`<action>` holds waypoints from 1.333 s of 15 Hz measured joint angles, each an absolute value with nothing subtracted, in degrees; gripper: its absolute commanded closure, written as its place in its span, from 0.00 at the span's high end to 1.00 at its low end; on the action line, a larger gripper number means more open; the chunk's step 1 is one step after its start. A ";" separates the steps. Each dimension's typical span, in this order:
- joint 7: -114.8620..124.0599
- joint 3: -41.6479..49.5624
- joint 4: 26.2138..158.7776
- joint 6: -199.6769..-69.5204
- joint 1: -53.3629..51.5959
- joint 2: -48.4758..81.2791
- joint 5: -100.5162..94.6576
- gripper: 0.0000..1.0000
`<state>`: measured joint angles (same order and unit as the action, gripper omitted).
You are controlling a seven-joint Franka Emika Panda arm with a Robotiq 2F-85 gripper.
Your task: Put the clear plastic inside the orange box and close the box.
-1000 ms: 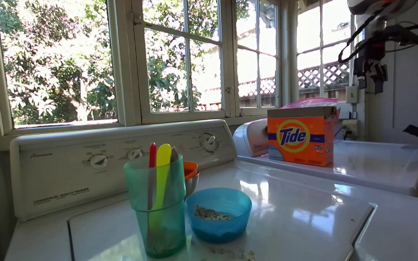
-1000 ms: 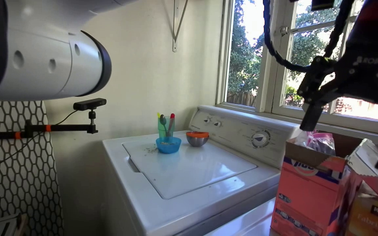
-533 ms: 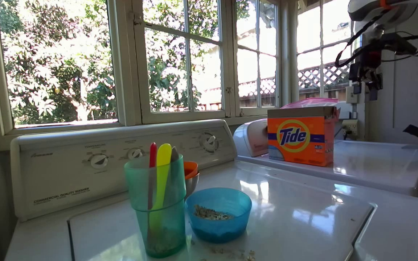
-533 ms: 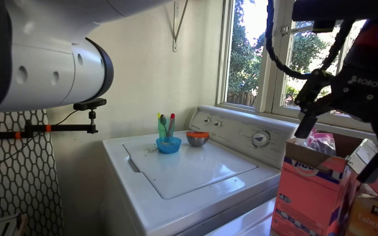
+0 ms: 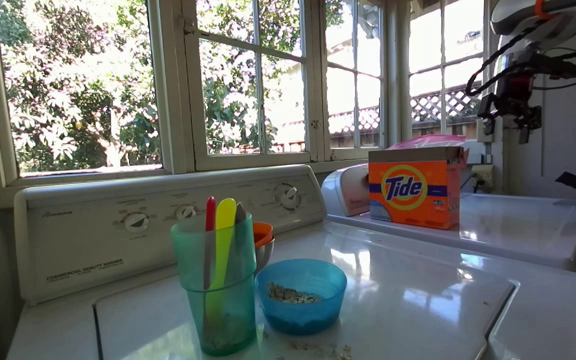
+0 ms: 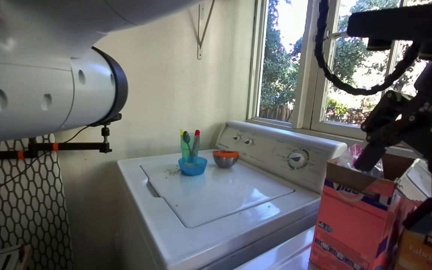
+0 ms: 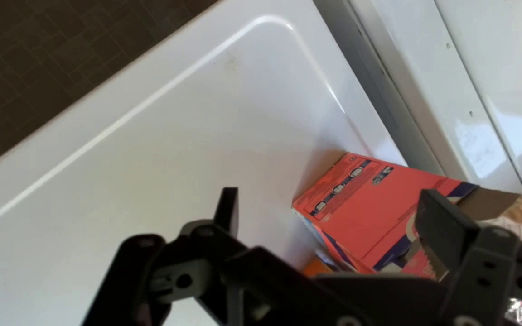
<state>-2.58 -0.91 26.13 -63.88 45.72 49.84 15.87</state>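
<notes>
Clear plastic [image 6: 345, 159], pink along its edge, poking up from the uncovered mouth of the orange box [image 6: 351, 225] in an exterior view. Between one and two o'clock from that box, black gripper [image 6: 387, 195], jaws wide apart, partly crossing the plastic's outline; cannot tell whether touching. Toward four o'clock, just beside, carton [image 6: 431, 249] lettered KIRKL. Toward nine o'clock, white washer [image 6: 231, 198], bearing a blue bowl [image 6: 192, 167], with a green cup [image 6: 190, 148] at its twelve and a steel bowl [image 6: 226, 162] at its three.

Blue bowl [image 5: 302, 319] beside green cup [image 5: 242, 307] on washer [image 5: 393, 310].
</notes>
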 measured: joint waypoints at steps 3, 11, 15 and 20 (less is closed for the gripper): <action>5.26 -0.89 26.11 -66.47 46.23 49.84 16.94 1.00; 13.53 -0.03 26.05 -72.52 45.68 49.95 16.82 1.00; 18.92 -0.31 26.07 -77.13 45.68 50.34 17.08 1.00; 19.64 -0.45 26.19 -78.05 45.65 52.50 17.08 1.00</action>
<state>19.64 -0.45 26.19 -78.05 45.65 52.50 17.08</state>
